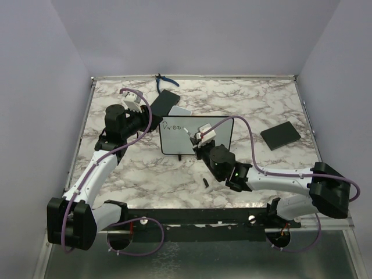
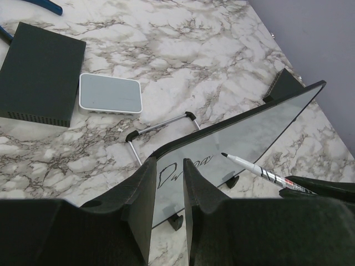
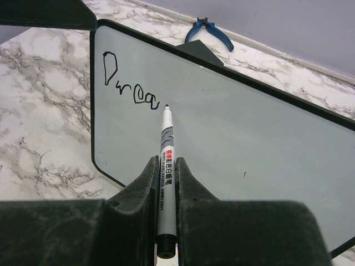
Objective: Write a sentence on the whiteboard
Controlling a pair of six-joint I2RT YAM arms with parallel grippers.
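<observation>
- Partway into the first word: only "Drea" of the sentence down, near the top left corner of the whiteboard, propped at a tilt around the middle of the table, face toward the near edge
- Pinching the marker low on the barrel with the right tool, closed narrow around it, tip at the end of the last letter; cannot tell whether touching the surface or just off it
- Parked at the board's left edge with the left tool, set to a narrow gap with nothing seen between the fingers; cannot tell whether bracing the frame
- Likely to tip or skid the board toward the far edge if pressed too hard with the tip, given only two small feet and a thin wire prop behind; worse if unbraced on the left
- If shoved back, apt to knock into the grey-white pad and the black box lying just behind, toward the far left corner
- Could twist the marker in the pinch under side load, giving skewed or broken strokes; too light a touch, and gaps in the letters
- Could smear the fresh ink by sweeping the fingers across "Drea" on the way to the second line
</observation>
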